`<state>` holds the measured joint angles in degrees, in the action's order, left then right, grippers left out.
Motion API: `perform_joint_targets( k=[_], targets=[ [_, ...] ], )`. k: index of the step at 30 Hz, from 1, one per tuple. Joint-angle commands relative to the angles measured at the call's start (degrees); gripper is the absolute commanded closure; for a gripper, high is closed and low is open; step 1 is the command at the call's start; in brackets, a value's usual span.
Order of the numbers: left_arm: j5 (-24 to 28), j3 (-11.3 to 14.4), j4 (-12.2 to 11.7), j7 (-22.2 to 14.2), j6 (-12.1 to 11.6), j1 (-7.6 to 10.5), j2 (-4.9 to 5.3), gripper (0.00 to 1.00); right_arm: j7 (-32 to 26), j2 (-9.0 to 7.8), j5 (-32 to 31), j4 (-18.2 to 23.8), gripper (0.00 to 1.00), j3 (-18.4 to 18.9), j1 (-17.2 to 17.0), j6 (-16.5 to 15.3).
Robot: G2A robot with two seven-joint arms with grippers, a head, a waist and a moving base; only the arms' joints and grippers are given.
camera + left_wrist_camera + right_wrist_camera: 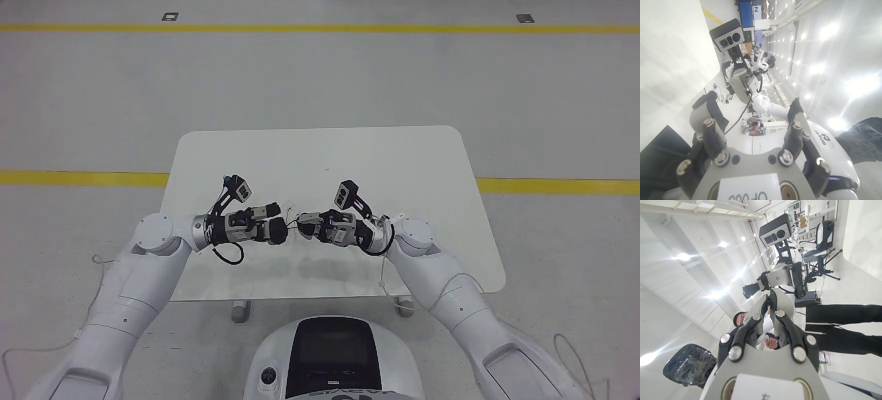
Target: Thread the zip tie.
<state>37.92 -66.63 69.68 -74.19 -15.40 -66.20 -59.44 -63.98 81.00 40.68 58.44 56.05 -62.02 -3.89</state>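
Both arms hang above the front part of the white table [320, 160], fingertips facing each other and a short gap apart. My right gripper [308, 226] [768, 299] is shut. A thin black strand, the zip tie [738, 117] [296, 223], runs from its fingertips towards the left arm. My left gripper [284, 227] [753, 100] stands open with nothing between its fingers [710, 106]. In the left wrist view the right gripper [748, 91] sits straight ahead of it. The zip tie's head is hidden.
The tabletop carries nothing else. Its front edge [300, 297] lies just below the two grippers. Cables loop off both wrists [228, 252], close to the arms.
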Motion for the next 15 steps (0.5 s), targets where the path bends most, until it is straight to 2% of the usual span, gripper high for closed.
perform_joint_targets(
  k=[1,5,10,12,15],
  targets=[
    [0.0,0.0,0.0,0.0,0.0,0.0,0.0,0.0,1.1,0.02,0.4,0.8,1.0,0.1,-0.6,0.1],
    [-0.6,0.5,1.3,2.3,0.5,-0.7,-0.02,0.0,2.5,-0.11,2.6,2.8,1.0,1.0,-2.1,0.0],
    [-0.8,0.9,1.5,2.9,1.1,-1.01,0.07,0.0,4.6,-0.02,5.0,3.8,1.0,1.7,-3.2,-0.2],
    [-1.5,0.9,1.4,3.6,0.9,-0.97,0.12,0.0,6.6,-0.13,3.4,3.9,1.0,1.9,-3.1,-1.2],
    [-1.5,0.9,1.4,3.6,0.9,-0.97,0.12,0.0,6.6,-0.13,3.4,3.9,1.0,1.9,-3.1,-1.2]
  ],
)
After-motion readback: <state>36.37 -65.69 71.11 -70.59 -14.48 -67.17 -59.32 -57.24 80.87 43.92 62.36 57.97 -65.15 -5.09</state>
